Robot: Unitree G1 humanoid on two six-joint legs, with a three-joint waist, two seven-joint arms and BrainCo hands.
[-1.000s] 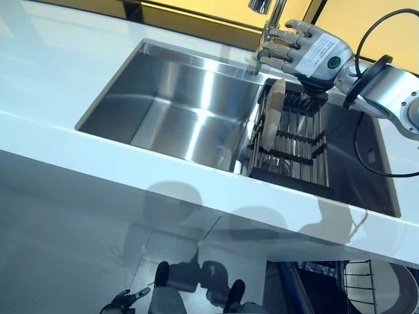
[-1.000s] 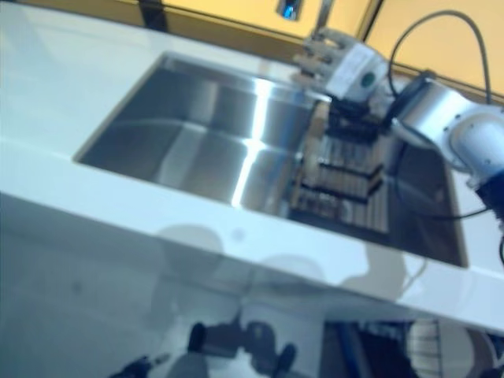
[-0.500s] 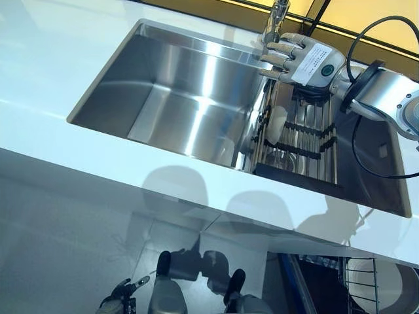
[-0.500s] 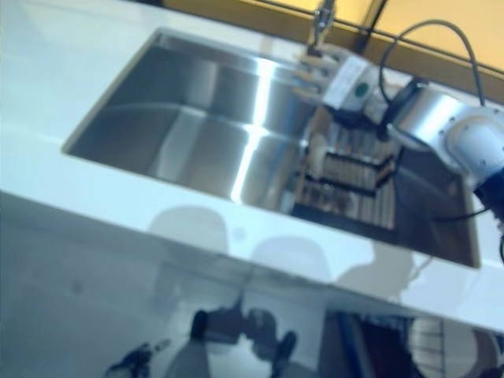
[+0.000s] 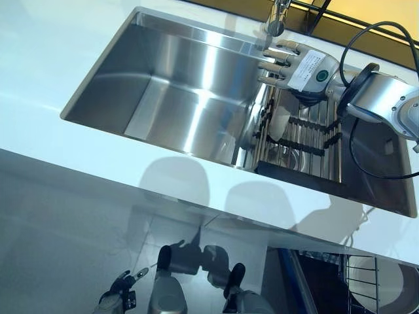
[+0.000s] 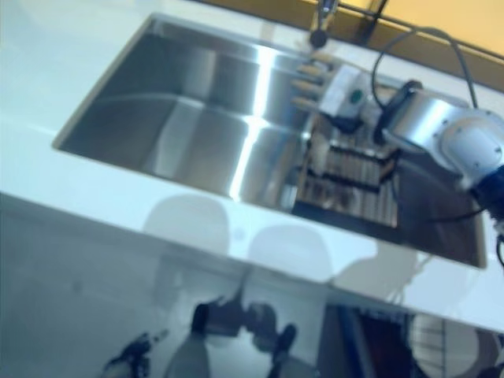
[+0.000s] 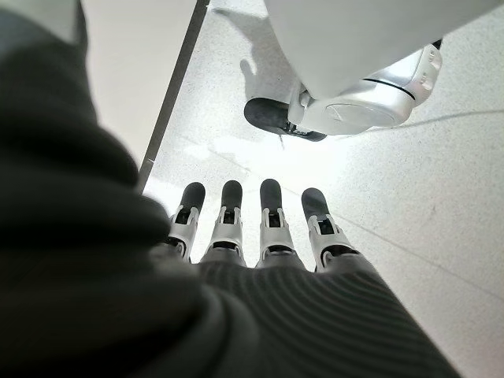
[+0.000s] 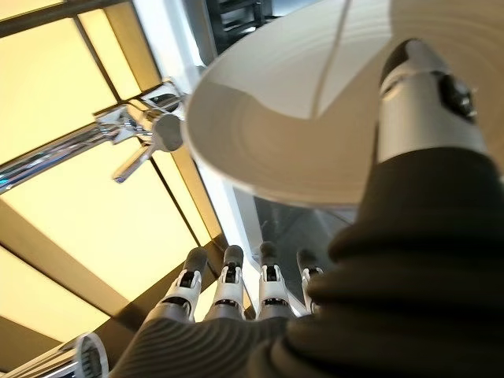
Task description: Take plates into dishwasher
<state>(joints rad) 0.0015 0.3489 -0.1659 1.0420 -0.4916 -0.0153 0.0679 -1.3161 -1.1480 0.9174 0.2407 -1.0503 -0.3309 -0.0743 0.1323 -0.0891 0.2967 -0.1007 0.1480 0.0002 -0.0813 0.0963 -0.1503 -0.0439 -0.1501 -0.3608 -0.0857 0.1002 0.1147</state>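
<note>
Reaching for a plate [image 5: 279, 122] that stands on edge in the rack [image 5: 308, 154] at the right end of the sink [image 5: 177, 85], still not picked up. Right robot hand [image 5: 291, 62] open just above it, fingers [image 8: 228, 277] straight, thumb [image 8: 417, 94] by the rim, not clearly touching. Next, probably: close round the rim, lift, and go down to the dishwasher basket [image 5: 373, 288] at near right; left robot hand [image 7: 260, 228] hangs open low, holding nothing.
</note>
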